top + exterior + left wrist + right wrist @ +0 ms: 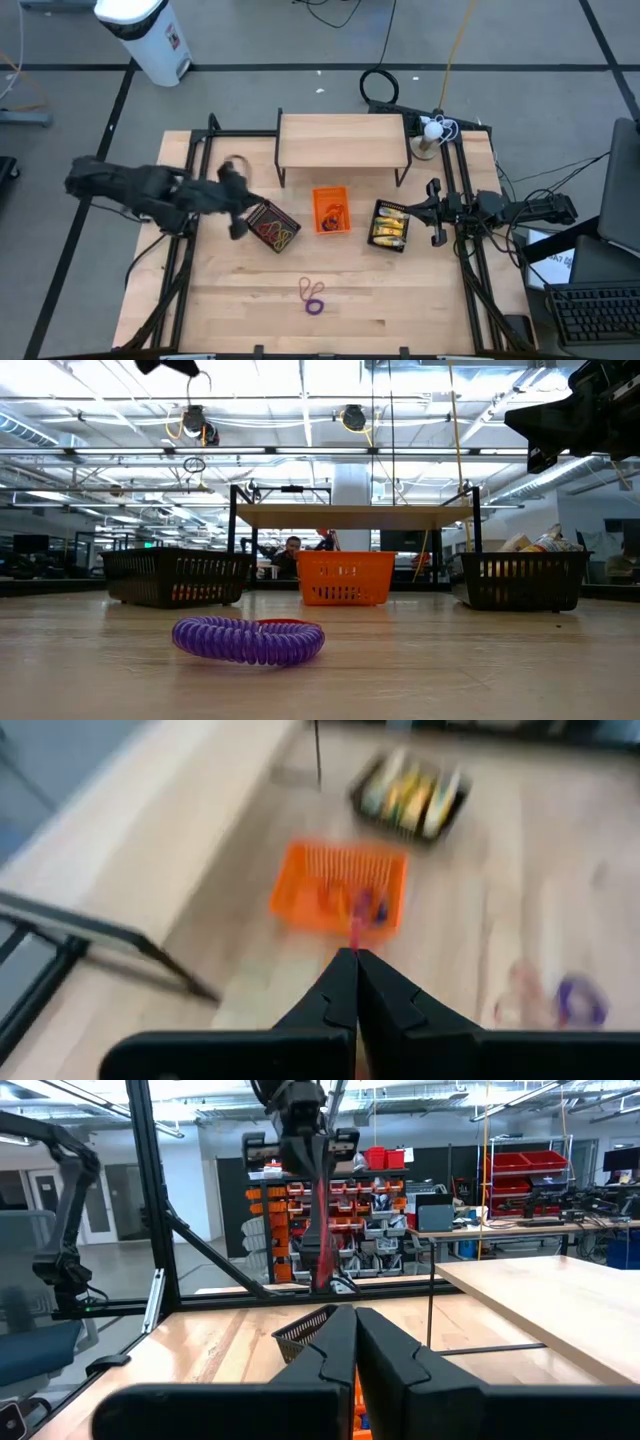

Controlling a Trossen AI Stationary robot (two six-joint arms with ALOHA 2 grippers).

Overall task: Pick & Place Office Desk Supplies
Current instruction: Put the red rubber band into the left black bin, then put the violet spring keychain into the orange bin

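Up above the left black mesh tray (273, 227), left fingers (352, 982) clenched on a red rubber band (320, 1250); right fingers (353, 1342) clenched, empty.

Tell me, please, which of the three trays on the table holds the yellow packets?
The black mesh tray nearest the right arm, on the far side of the orange tray from the other black mesh tray, which holds red and yellow bands instead.

Wooden table (400, 300): trays (331, 210), purple ring (315, 306).
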